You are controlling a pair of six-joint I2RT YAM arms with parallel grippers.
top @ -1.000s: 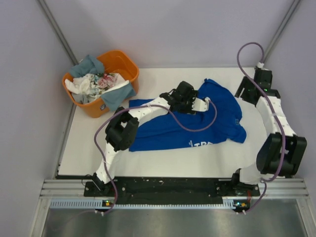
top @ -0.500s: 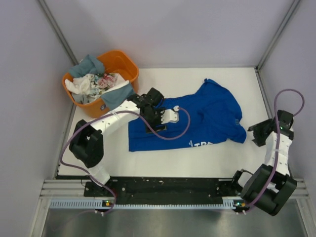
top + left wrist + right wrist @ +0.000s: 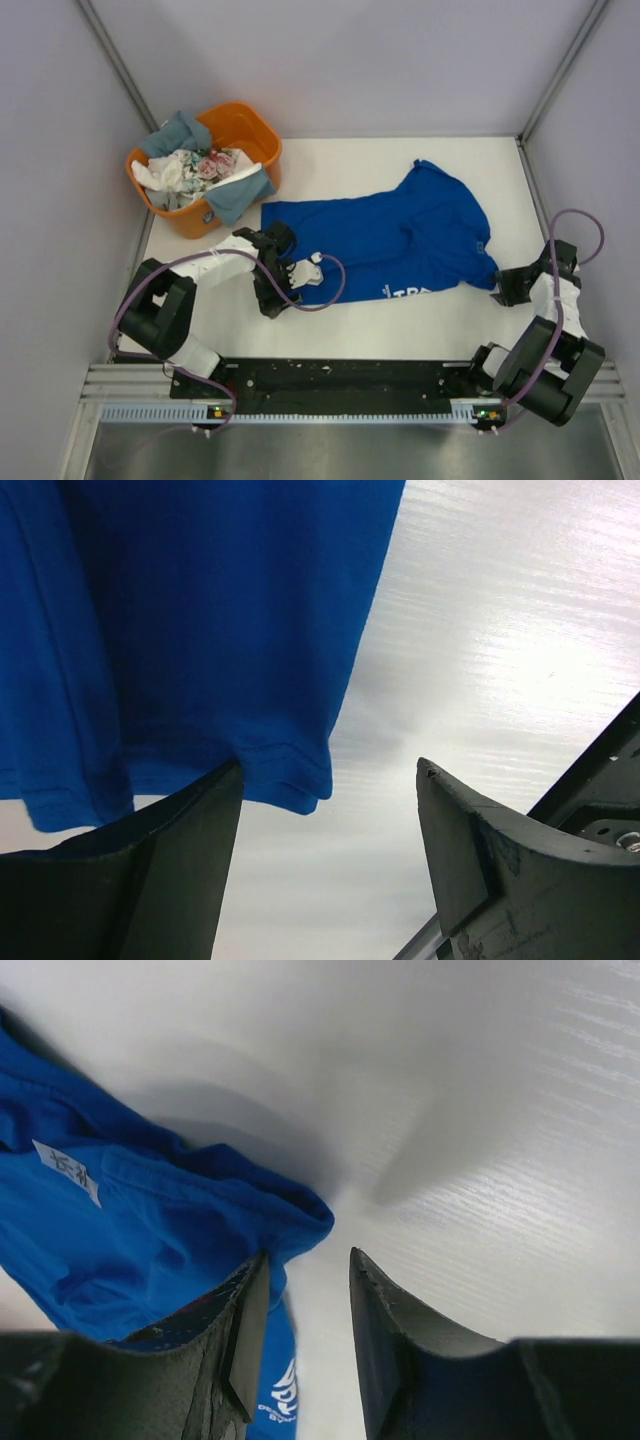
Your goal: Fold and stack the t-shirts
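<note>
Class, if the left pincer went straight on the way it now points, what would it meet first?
Most likely the hem corner of the blue t-shirt, just ahead of the left pincer; depth is unclear.

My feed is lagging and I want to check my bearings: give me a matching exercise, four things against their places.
Things:
1. blue t-shirt
2. orange tub
3. left hand
4. right hand

Places:
A. far left corner
B. at the shirt's right edge
C. spread out in the middle
D. at the shirt's near-left hem corner

Pairs: 1-C, 2-A, 3-D, 4-B
</note>
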